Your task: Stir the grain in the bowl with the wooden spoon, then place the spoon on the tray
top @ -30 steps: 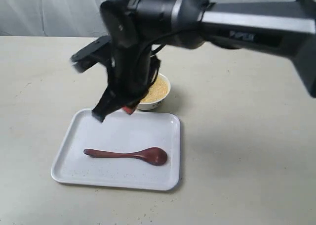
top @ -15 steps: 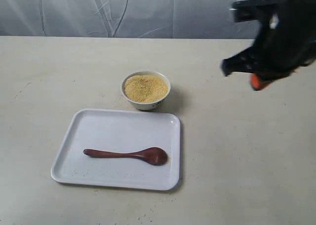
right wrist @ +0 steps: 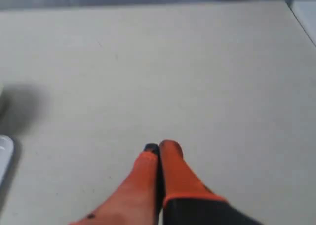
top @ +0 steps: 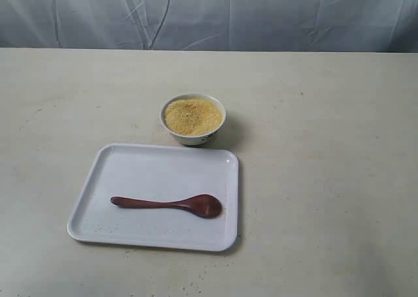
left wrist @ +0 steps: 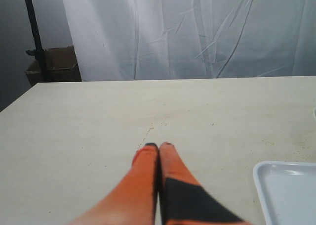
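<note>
The dark reddish-brown wooden spoon (top: pixel 171 204) lies flat on the white tray (top: pixel 124 168), handle pointing left and oval bowl to the right. Behind the tray stands the small white bowl (top: pixel 194 137), filled with yellow grain (top: pixel 192 116). No arm shows in the exterior view. My left gripper (left wrist: pixel 158 146) is shut with nothing in it, over bare table; a corner of the tray (left wrist: pixel 289 190) shows beside it. My right gripper (right wrist: pixel 159 147) is also shut and empty over bare table, with an edge of the tray (right wrist: pixel 4 156) at the frame's border.
The beige table (top: pixel 326 179) stretches wide around the tray and bowl. A white curtain (top: pixel 209 16) hangs behind the far edge. A cardboard box (left wrist: pixel 52 67) and a dark pole (left wrist: pixel 33 34) stand off the table in the left wrist view.
The right arm, which hung over the bowl and tray a second ago, has swung away to the right and left the exterior view. The spoon, bowl and tray have not moved.
</note>
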You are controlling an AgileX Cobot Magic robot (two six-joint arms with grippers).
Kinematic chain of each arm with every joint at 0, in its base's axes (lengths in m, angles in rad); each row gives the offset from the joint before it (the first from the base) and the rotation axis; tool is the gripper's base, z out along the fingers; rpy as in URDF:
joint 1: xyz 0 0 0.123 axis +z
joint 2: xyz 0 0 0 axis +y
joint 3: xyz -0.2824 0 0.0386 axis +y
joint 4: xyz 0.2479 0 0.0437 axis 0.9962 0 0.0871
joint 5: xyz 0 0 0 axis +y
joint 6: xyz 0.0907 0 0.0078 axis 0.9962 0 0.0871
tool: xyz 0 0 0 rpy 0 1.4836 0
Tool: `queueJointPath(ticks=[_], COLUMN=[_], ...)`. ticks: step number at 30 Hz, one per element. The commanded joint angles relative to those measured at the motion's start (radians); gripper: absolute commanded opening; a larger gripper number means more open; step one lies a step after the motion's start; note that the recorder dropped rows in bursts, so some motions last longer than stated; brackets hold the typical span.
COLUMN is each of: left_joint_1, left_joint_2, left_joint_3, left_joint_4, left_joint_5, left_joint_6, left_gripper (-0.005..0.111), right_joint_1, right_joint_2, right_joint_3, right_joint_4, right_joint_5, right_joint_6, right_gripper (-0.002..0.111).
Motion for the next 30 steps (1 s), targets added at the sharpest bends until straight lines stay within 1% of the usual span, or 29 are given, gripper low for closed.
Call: queueJointPath(ticks=[1,3,6,9,21,23,28,30], left_joint_1=[0.001,0.001,0.001,0.001,0.001,0.001,0.001,0.001], left_joint_2=[-0.005,-0.005,-0.005,-0.005,-0.005,-0.005,-0.005,-0.005], left_joint_3=[0.005,0.005,0.005,0.005,0.005,0.005,0.005,0.005], left_joint_4=[-0.003,-0.003,-0.003,-0.003,-0.003,-0.003,-0.003,-0.003], left_joint_5=[-0.003,-0.003,-0.003,-0.003,-0.003,-0.003,-0.003,-0.003], left_joint_6=[-0.003,-0.003,-0.003,-0.003,-0.003,-0.003,-0.003,-0.003], left_gripper=[0.000,0.000,0.000,0.000,0.000,0.000,0.000,0.000], right_joint_1=[-0.005,-0.005,-0.005,-0.005,-0.013,-0.055,-0.212,-0.246], right_joint_2=[-0.181,-0.229,-0.275,-0.295,-0.309,-0.339,-0.427,-0.465], right_joint_3=[0.189,0.256,0.304,0.309,0.309,0.309,0.309,0.309], right_joint_4=[-0.022,-0.058,-0.053,-0.052,-0.054,-0.031,-0.029,-0.029], right_joint_5=[-0.291,-0.303,-0.279,-0.248,-0.245,-0.245,-0.245,-0.245], right_joint_6=[-0.030,-0.030,-0.030,-0.030,-0.028,-0.028,-0.028,-0.026], right_gripper=[0.000,0.000,0.000,0.000,0.000,0.000,0.000,0.000])
